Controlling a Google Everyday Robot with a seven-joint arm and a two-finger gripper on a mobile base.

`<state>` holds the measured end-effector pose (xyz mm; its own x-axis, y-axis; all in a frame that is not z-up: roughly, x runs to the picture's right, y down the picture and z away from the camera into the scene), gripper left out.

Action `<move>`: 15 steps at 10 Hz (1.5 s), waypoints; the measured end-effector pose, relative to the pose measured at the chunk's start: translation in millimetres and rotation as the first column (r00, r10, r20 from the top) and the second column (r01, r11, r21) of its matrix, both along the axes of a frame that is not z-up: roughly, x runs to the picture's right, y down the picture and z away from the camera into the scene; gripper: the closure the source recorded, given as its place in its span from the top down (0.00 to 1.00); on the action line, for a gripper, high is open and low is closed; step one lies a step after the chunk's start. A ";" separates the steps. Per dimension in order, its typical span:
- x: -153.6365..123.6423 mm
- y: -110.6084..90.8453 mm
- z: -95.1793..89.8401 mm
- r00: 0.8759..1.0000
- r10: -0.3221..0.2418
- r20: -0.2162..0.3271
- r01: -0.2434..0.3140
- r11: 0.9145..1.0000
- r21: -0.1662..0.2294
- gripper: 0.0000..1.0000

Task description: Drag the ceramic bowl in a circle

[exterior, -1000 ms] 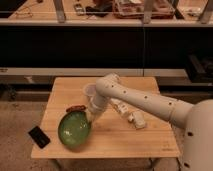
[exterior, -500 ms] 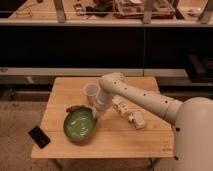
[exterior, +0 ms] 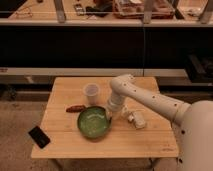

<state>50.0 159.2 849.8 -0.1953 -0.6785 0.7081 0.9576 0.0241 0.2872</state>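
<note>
Sitting against the fingers [exterior: 108, 116], the ceramic bowl [exterior: 92, 123] seems rim-pinched.

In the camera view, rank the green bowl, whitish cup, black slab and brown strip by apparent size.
1. ceramic bowl, widest.
2. cup and black slab look alike; the slab lies nearer the camera, so unranked.
3. brown strip, smallest.
The end effector is at the bowl's right rim.

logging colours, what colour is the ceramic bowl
Green ceramic bowl, camera view; pincer at its right rim.
</note>
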 end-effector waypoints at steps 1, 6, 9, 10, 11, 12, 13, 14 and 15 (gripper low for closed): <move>12.3 -1.2 -3.1 1.000 -0.009 -0.021 0.010 1.000 0.011 0.17; 32.8 33.8 -33.1 0.996 -0.068 -0.050 0.068 0.998 -0.003 0.17; 22.6 51.7 -56.5 0.998 -0.063 -0.022 0.063 0.998 0.000 0.17; 17.6 58.4 -63.2 0.997 -0.070 -0.012 0.070 0.998 -0.002 0.17; 11.0 65.9 -71.5 0.997 -0.077 0.001 0.077 0.997 -0.004 0.17; 2.4 73.7 -80.9 0.996 -0.082 0.019 0.082 0.997 -0.003 0.17; -5.3 77.9 -89.2 0.996 -0.087 0.036 0.087 0.996 0.002 0.17; -12.2 79.3 -95.3 0.994 -0.097 0.050 0.097 0.995 0.011 0.17; -24.6 81.1 -101.5 0.990 -0.119 0.070 0.117 0.993 0.024 0.17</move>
<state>25.4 240.2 748.3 -0.3245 -0.6612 0.6764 0.9304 -0.0942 0.3543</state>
